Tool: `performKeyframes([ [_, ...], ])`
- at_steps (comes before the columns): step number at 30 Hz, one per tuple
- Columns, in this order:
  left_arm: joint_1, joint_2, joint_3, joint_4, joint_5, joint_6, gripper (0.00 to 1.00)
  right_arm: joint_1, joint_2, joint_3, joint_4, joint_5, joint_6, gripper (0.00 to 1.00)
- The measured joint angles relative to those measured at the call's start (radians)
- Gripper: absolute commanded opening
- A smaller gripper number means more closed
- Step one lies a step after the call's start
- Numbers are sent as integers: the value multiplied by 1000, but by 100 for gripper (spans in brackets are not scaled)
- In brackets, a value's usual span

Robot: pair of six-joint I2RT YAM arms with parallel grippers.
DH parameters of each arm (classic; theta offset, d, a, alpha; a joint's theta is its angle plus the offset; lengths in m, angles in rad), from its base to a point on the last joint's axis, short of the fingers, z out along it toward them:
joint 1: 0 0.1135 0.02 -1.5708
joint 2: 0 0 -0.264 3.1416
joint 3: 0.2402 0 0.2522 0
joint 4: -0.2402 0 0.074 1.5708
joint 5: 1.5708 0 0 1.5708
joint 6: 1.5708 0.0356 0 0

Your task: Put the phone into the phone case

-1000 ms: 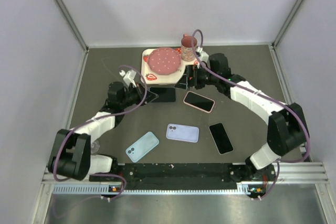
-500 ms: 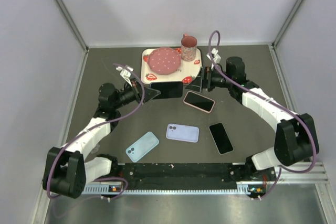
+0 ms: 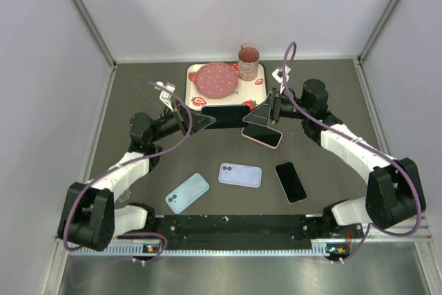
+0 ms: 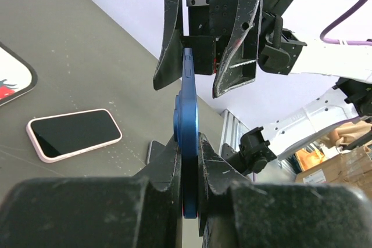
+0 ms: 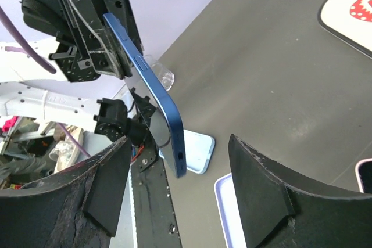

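Observation:
A dark blue phone [image 3: 222, 115] hangs in the air in front of the tray, held by its left end. My left gripper [image 3: 200, 121] is shut on it; in the left wrist view the phone [image 4: 187, 103] stands edge-on between the fingers [image 4: 168, 161]. My right gripper [image 3: 261, 113] is open, its fingers on either side of the phone's free end [image 5: 174, 143] without touching. A light blue case [image 3: 187, 193] and a lavender case [image 3: 240, 175] lie flat on the table nearer the arm bases.
A phone in a pink case [image 3: 262, 134] lies below the right gripper. A black phone [image 3: 291, 182] lies right of the lavender case. A strawberry tray [image 3: 195, 99] with a pink plate [image 3: 215, 79] and a mug [image 3: 248, 62] stands at the back.
The phone has risen well above the table near the tray. The right arm has drawn back to the right and its gripper now stands open around the phone's end.

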Motion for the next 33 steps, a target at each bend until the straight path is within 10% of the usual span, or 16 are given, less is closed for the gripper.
performKeyframes([
  [19, -35, 54, 0, 93, 21, -59, 0, 53, 39, 2, 97, -121, 37, 1],
  [33, -43, 32, 16, -122, -48, 119, 79, 61, 41, 9, 1, -51, -26, 0],
])
